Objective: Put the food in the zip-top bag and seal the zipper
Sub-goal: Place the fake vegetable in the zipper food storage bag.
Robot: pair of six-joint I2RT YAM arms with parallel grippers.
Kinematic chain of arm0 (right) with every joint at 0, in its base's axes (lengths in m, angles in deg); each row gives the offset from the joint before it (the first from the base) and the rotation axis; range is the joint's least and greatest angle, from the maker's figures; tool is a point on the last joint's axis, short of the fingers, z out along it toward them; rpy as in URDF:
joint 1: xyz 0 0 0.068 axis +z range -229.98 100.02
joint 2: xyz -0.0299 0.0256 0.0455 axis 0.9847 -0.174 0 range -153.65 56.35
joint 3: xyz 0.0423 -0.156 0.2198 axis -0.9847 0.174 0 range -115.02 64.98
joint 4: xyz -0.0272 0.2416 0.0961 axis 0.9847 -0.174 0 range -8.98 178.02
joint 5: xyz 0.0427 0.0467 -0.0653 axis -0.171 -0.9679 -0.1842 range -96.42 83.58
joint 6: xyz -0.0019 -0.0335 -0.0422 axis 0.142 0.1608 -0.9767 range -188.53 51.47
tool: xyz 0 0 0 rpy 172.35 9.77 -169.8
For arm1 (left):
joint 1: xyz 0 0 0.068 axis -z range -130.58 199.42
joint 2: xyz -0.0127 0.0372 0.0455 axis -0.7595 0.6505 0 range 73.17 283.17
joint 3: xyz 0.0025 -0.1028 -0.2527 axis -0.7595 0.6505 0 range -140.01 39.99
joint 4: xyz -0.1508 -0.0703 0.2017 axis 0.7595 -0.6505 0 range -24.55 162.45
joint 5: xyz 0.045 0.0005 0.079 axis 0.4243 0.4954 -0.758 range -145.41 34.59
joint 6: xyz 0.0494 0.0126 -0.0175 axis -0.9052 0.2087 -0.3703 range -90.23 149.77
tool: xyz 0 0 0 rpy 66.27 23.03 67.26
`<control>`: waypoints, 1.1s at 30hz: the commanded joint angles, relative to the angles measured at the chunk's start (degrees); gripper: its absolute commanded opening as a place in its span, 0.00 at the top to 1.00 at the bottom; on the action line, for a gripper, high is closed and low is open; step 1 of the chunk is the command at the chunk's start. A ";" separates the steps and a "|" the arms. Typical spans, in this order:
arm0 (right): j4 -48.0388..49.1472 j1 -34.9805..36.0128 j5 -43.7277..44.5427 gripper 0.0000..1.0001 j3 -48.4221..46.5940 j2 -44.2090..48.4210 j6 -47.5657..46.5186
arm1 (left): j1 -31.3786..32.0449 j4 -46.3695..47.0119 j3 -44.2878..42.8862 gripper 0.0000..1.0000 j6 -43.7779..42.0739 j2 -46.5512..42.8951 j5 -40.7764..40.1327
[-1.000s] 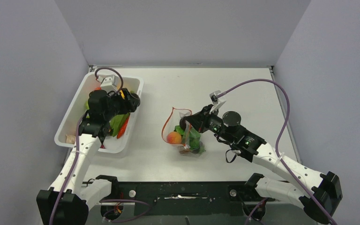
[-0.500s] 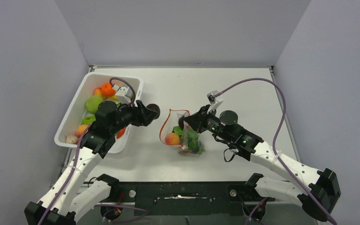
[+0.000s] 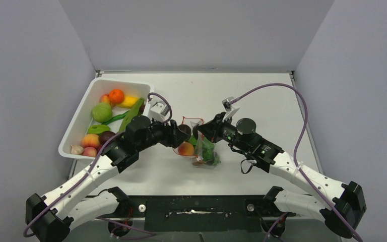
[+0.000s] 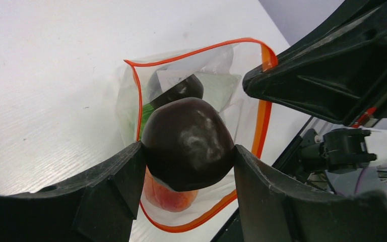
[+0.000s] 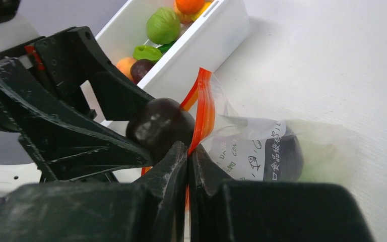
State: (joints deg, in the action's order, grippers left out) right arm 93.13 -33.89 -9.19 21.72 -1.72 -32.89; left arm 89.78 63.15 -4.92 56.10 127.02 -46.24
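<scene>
The clear zip-top bag (image 3: 201, 148) lies mid-table with its mouth held open; its red-orange zipper (image 4: 260, 113) rims the opening. Inside are a peach (image 3: 185, 148), green lettuce (image 3: 208, 150) and a dark plum (image 5: 284, 156). My left gripper (image 3: 183, 132) is shut on another dark plum (image 4: 187, 142) and holds it just above the bag's mouth. My right gripper (image 5: 189, 151) is shut on the zipper edge (image 5: 201, 108), lifting that side of the mouth.
A white bin (image 3: 140, 89) at the back left holds an orange (image 3: 116, 96), a green fruit (image 3: 102, 112), peaches (image 3: 90, 140), a dark plum (image 3: 106, 136) and yellow and green pieces. Grey walls close in the back and both sides.
My left gripper has left the bin with a dark plum and swung right to the bag's mouth. My right gripper has stayed on the bag's edge.
</scene>
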 commanded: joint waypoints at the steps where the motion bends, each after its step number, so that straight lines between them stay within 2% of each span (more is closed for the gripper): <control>1: 2.78 0.48 -1.36 1.00 -2.72 0.22 0.13 | 1.77 2.85 -2.01 0.59 -3.64 1.50 -6.17; 5: 2.76 0.46 -1.22 1.00 -2.48 0.68 -0.02 | 2.29 1.70 -3.04 0.58 -4.79 3.12 -7.38; 18: 2.80 0.49 -0.69 1.00 -2.11 1.70 -0.04 | 3.19 1.16 -4.05 0.41 -5.74 4.35 -9.85; 33: 2.91 0.57 -1.20 1.00 -1.85 1.77 -0.25 | 3.41 1.75 -4.25 0.34 -5.35 2.85 -9.85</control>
State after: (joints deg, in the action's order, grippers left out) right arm 93.11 -33.76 -10.02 21.72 -1.61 -32.91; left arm 92.90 62.21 -6.14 51.36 131.58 -55.44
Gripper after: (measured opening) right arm 0.033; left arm 0.656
